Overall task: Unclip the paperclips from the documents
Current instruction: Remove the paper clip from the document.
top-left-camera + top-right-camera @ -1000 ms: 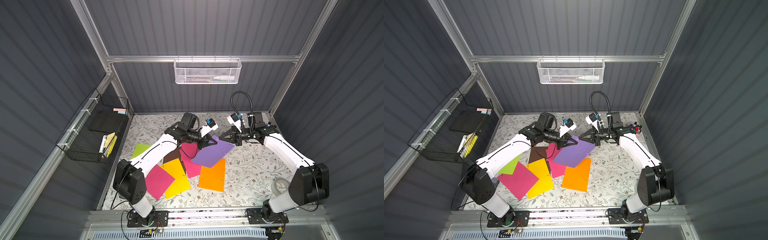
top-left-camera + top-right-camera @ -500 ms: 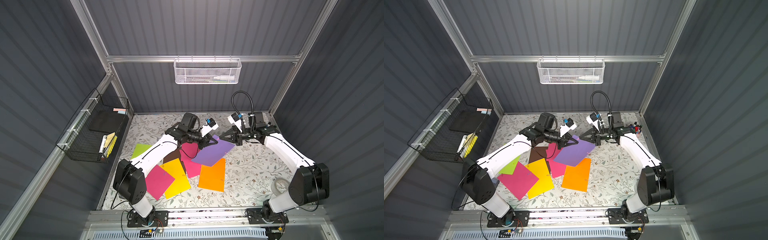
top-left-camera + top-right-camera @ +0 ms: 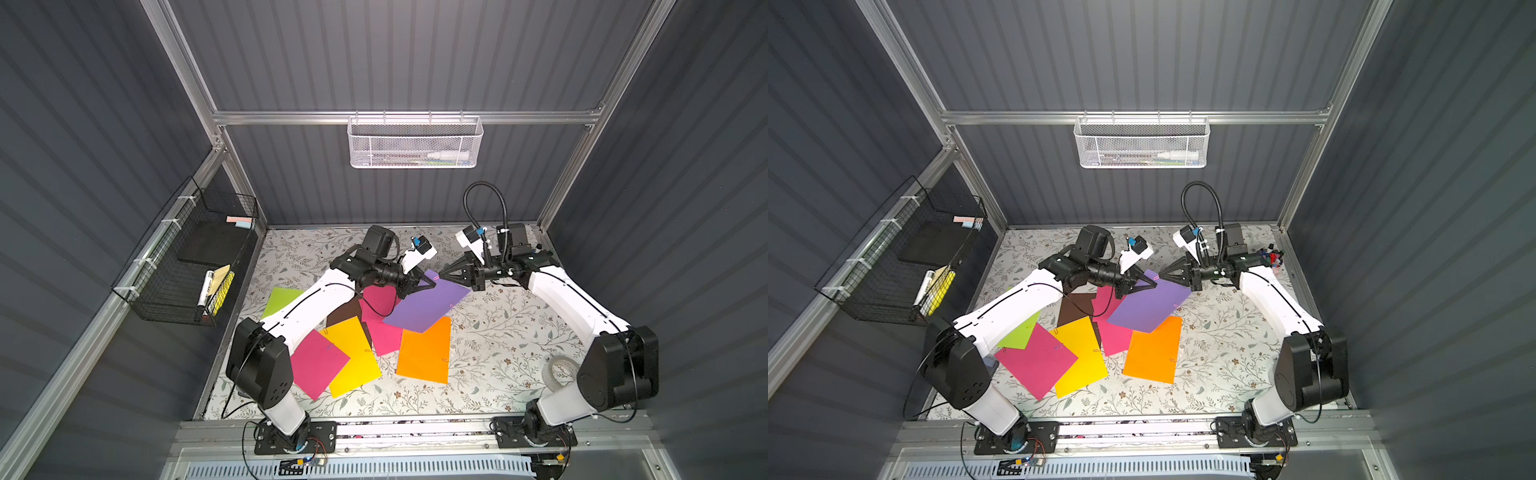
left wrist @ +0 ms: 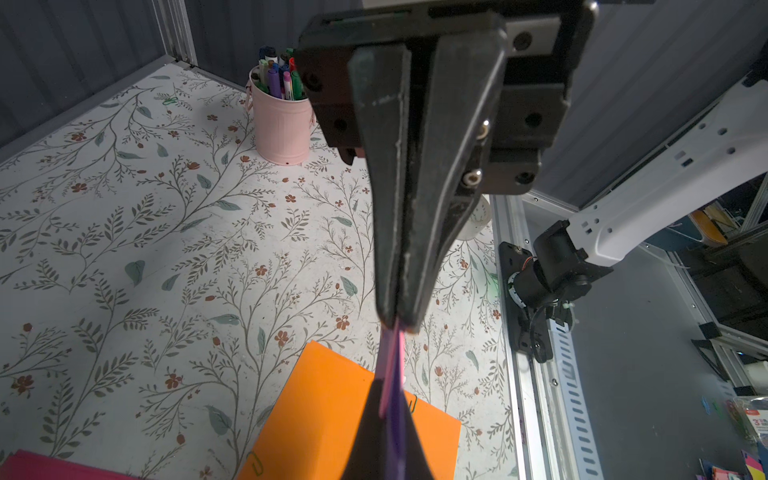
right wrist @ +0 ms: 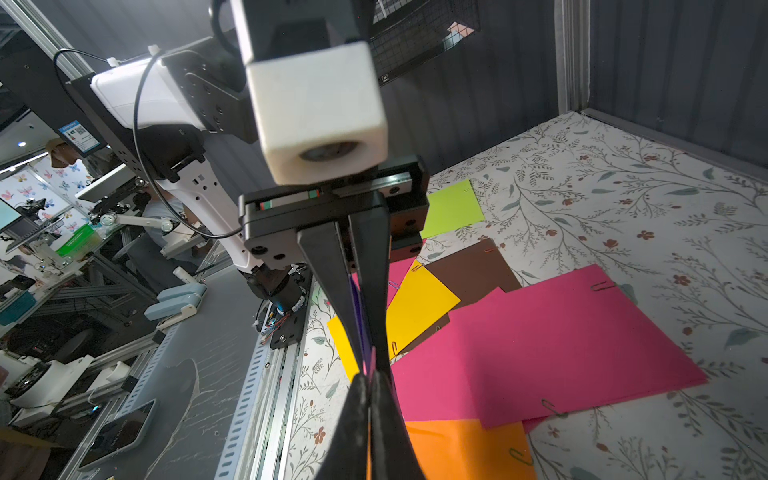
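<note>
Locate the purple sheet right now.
In both top views the purple sheet sits mid-table toward the back, over the pink sheet and orange sheet; the left hand holds its far corner up, where the right hand pinches its pink paperclip.

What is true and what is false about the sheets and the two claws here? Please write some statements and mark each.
1. The left claw is shut on the purple sheet. True.
2. The orange sheet lies over the purple sheet. False: the purple sheet overlaps the orange one.
3. A pink pot stands on the table. True.
4. The white mesh basket sits on the table. False: it hangs on the back wall.
5. The right claw is wide open. False: it is shut, apparently on the pink paperclip.
</note>
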